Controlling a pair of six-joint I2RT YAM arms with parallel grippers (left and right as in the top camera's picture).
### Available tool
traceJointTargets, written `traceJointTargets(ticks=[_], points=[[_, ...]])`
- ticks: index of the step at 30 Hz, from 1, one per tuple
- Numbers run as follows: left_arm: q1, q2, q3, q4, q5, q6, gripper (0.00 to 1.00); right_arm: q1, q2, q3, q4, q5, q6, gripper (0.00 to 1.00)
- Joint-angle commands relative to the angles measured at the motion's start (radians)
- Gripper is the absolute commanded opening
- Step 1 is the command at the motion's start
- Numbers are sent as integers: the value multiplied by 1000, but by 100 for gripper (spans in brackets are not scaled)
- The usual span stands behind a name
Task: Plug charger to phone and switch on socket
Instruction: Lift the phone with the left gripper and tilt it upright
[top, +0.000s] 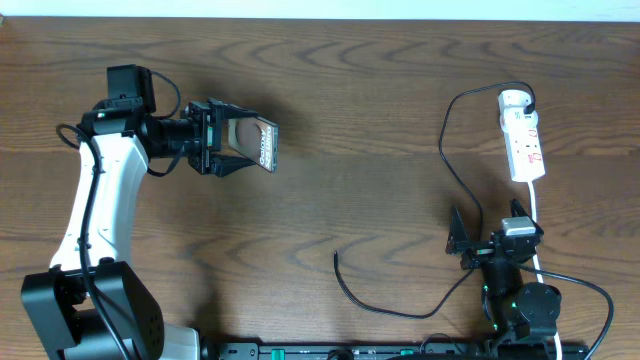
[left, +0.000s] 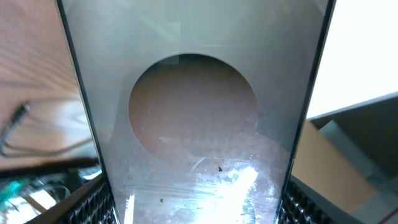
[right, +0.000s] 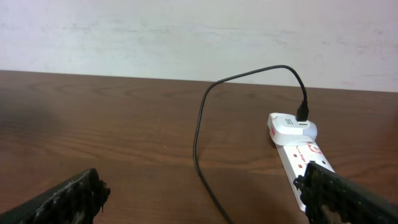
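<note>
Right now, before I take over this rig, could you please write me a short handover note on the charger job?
Left claw: shut on the slim dark-brown rectangular phone, at the table's left side.
Right claw: open, empty, front right, facing the white elongated power strip.
Long thin black charger cable: one end plugged in at the strip's far end; free plug tip lies on the brown wooden table, untouched.
Done: phone grasped.
Left: take the tip, plug it into the phone, switch on the strip; switch state unreadable.
</note>
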Motion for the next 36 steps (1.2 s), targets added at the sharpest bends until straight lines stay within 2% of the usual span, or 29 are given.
traceJointTargets(ticks=[1,4,15,21,36], points=[[2,-26,8,2,80,-139,7,5,-6,-1,-5,-5,-12,99],[3,-26,8,5,105,-119,7,5,-6,-1,-5,-5,-12,99],[3,-26,8,9,235,96,7,5,-6,-1,-5,-5,-12,99],[3,-26,8,9,296,158,7,5,-6,-1,-5,-5,-12,99],[3,-26,8,9,299,161,7,5,-6,-1,-5,-5,-12,99]])
